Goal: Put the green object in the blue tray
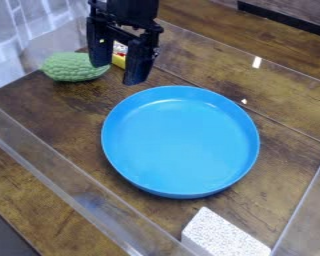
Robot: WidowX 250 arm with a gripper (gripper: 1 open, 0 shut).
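The green object point(72, 67), an oval bumpy lump, lies on the dark wooden table at the far left. My black gripper point(117, 60) hangs just to its right with its two fingers spread apart, open and holding nothing. It partly hides a small yellow block point(119, 57) behind it. The blue tray point(180, 139), a large round shallow dish, rests in the middle of the table, below and right of the gripper, with nothing in it.
A white speckled sponge-like block point(226, 234) sits at the front edge. Clear plastic walls point(69, 195) run along the table's front and sides. A white mesh cloth point(19, 25) hangs at the back left.
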